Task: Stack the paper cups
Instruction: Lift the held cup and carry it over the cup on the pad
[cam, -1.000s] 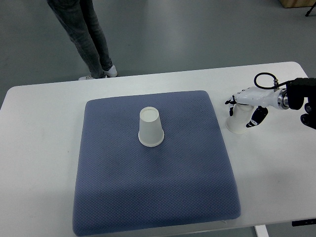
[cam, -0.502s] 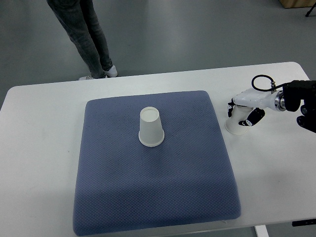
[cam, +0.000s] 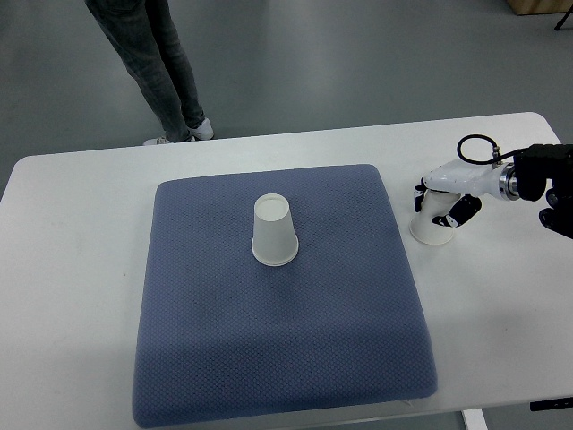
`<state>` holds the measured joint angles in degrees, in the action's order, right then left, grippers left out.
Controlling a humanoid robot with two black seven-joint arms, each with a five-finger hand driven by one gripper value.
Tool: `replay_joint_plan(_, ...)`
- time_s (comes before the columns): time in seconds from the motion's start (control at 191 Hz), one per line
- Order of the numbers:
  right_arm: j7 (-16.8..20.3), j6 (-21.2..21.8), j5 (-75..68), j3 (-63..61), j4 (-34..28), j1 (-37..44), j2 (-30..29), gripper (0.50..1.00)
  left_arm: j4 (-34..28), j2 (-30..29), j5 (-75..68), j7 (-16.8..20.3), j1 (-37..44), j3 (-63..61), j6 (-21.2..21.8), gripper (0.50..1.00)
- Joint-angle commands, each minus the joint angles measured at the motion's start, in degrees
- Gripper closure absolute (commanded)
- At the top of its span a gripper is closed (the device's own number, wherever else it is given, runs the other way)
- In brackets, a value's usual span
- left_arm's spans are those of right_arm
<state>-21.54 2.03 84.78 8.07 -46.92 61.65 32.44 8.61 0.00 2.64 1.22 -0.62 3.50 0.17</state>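
Note:
A white paper cup stands upside down on the blue-grey mat, a little above its middle. A second white paper cup stands upside down on the white table just right of the mat. My right hand comes in from the right edge and its fingers are closed around this second cup from above. The left arm does not show.
The white table has bare margins left and right of the mat. A person's legs stand on the floor beyond the table's far edge, at the upper left.
My right hand has lowered onto the cup beside the mat and closed around it. The cup on the mat has not moved.

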Motion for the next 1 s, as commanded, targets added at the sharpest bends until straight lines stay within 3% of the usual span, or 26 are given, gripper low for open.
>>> replay_joint_plan(0.0, -0.1, 0.0, -0.1, -0.2, 0.0, 0.4, 0.3, 1.000, 0.0, 0.0, 0.0, 0.0, 0.0, -0.1, 0.0, 0.500)
replay_joint_plan(0.565, -2.1, 3.2, -0.9, -0.6, -1.8, 9.3, 2.5, 1.000, 0.0, 0.0, 0.0, 0.0, 0.0, -0.1, 0.0, 0.500)
replay_joint_plan(0.994, -2.5, 10.3, -1.3, -1.5, -11.6, 20.9, 1.9, 1.000, 0.0, 0.0, 0.0, 0.0, 0.0, 0.0, 0.0, 0.500)
